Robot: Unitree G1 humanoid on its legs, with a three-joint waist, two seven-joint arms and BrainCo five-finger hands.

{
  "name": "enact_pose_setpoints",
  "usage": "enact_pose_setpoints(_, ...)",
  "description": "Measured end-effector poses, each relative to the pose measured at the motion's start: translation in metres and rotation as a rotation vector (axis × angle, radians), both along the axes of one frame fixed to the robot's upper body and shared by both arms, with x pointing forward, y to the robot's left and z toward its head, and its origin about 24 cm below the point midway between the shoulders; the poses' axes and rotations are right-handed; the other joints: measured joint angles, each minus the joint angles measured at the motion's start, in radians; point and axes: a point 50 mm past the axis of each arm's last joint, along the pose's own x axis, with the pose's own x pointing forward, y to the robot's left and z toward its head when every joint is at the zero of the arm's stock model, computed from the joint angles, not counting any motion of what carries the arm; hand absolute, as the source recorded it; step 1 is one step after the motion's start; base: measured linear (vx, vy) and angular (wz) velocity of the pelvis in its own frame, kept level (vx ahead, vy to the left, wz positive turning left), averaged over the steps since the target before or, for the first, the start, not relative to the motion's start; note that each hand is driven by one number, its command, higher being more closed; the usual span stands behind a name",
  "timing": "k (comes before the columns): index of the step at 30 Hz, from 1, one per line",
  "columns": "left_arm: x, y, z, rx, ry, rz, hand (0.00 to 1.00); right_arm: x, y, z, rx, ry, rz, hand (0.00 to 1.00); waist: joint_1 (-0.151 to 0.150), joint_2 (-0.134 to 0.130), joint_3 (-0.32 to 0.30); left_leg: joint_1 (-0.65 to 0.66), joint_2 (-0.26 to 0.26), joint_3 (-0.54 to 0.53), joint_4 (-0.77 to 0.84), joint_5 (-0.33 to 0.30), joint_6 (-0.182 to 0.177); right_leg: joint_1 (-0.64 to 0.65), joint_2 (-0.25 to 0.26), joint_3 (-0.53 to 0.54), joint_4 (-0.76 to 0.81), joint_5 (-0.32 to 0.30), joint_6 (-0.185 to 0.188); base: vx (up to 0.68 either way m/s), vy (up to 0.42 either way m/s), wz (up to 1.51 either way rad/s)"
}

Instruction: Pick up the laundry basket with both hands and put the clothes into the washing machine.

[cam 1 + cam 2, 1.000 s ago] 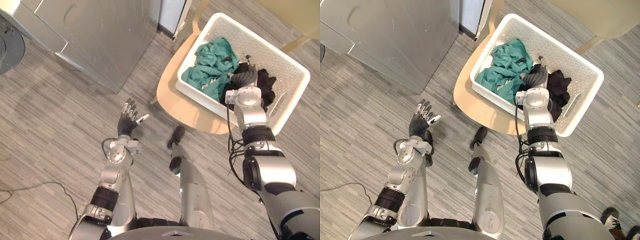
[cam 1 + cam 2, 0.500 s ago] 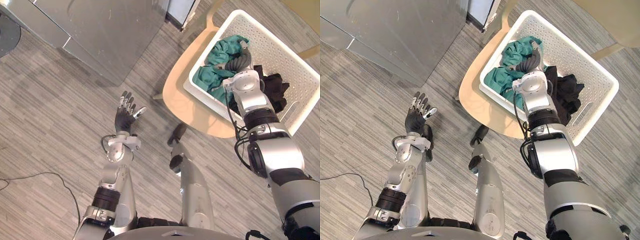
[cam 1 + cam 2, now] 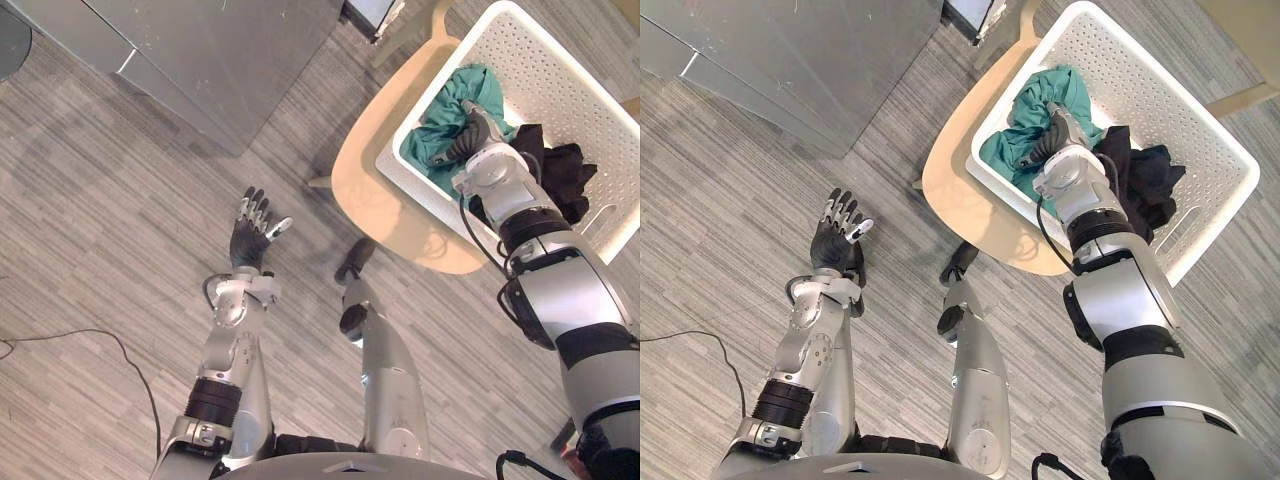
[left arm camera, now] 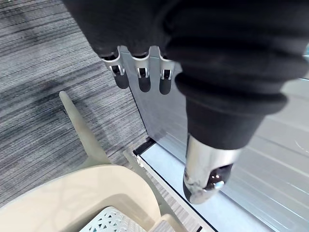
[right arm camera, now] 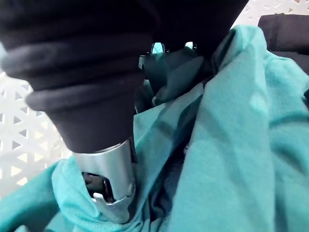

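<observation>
A white laundry basket (image 3: pixel 565 85) rests on a round pale wooden stool (image 3: pixel 375 190) at the upper right. Inside it lie a teal cloth (image 3: pixel 440 135) and a black cloth (image 3: pixel 565 170). My right hand (image 3: pixel 468 140) reaches down into the basket, its fingers spread on the teal cloth (image 5: pixel 231 145) and its thumb (image 5: pixel 108 193) pressed against it. The black cloth (image 5: pixel 285 29) lies just beside that hand. My left hand (image 3: pixel 252 235) is held up over the bare floor to the left of the stool. It is open, with fingers (image 4: pixel 140 79) straight and holding nothing.
The grey washing machine (image 3: pixel 210 60) stands at the upper left, its side close to the stool (image 4: pixel 72 203). A pale wooden piece of furniture (image 3: pixel 1250 25) sits beyond the basket. Striped grey floor (image 3: pixel 100 230) spreads around my left hand.
The camera has shifted, pushing the basket up and right in view. My right hand moved off the black cloth onto the teal cloth. My left hand has barely moved.
</observation>
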Motion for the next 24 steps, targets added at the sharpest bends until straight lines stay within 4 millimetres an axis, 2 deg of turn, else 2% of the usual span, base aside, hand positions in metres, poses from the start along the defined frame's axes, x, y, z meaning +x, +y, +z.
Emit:
enact_pose_setpoints(6,0.0,-0.002,-0.001,0.0,0.008,-0.011,0.0,0.001,-0.001,0.0,-0.145,0.048,-0.005,0.0,0.007,0.001,-0.007,0.01,-0.009,-0.006,-0.051,0.031,-0.003,-0.005,-0.002,-0.013,-0.001,-0.004,-0.01,0.01,-0.009,0.07)
enact_pose_setpoints(7,0.0,-0.003,-0.002,-0.003,0.01,-0.012,0.0,0.0,-0.002,-0.002,-0.161,0.06,-0.012,1.0,0.011,0.001,-0.018,0.009,-0.011,-0.006,-0.064,0.039,-0.006,-0.01,-0.002,-0.016,-0.003,-0.004,-0.013,0.0,-0.017,0.11)
enact_pose_setpoints(10,0.0,-0.003,-0.002,-0.005,0.014,-0.011,0.0,0.0,-0.003,-0.011,-0.175,0.097,-0.032,1.0,0.02,0.001,-0.064,-0.002,-0.015,-0.004,-0.097,0.059,-0.015,-0.034,-0.002,-0.018,-0.008,-0.007,-0.016,0.0,-0.017,0.07)
enact_pose_setpoints(14,0.0,-0.005,-0.001,-0.018,0.01,-0.009,0.0,0.001,-0.001,-0.009,-0.145,0.074,-0.045,1.0,0.023,0.001,-0.071,0.0,-0.017,-0.001,-0.117,0.076,-0.018,-0.042,-0.002,-0.018,-0.009,-0.011,-0.016,0.0,-0.003,0.01)
enact_pose_setpoints(19,0.001,0.001,0.001,-0.027,0.01,0.024,0.0,0.001,0.002,-0.011,0.21,-0.034,-0.067,1.0,0.022,0.001,-0.071,0.0,-0.015,0.002,-0.124,0.082,-0.018,-0.045,-0.001,-0.018,-0.01,-0.011,-0.016,0.0,0.0,0.0)
enact_pose_setpoints(23,0.004,0.008,0.004,-0.04,-0.004,0.054,0.0,-0.003,-0.003,-0.013,0.713,-0.168,-0.06,1.0,0.023,0.001,-0.071,0.002,-0.015,0.004,-0.122,0.088,-0.01,-0.045,-0.002,-0.018,-0.008,-0.011,-0.015,0.0,0.0,0.0)
enact_pose_setpoints(24,0.004,0.009,0.005,-0.042,-0.006,0.059,0.0,-0.003,-0.003,-0.012,0.777,-0.188,-0.055,1.0,0.023,0.001,-0.071,0.003,-0.014,0.004,-0.122,0.088,-0.01,-0.045,-0.002,-0.017,-0.007,-0.011,-0.015,0.0,0.0,0.0)
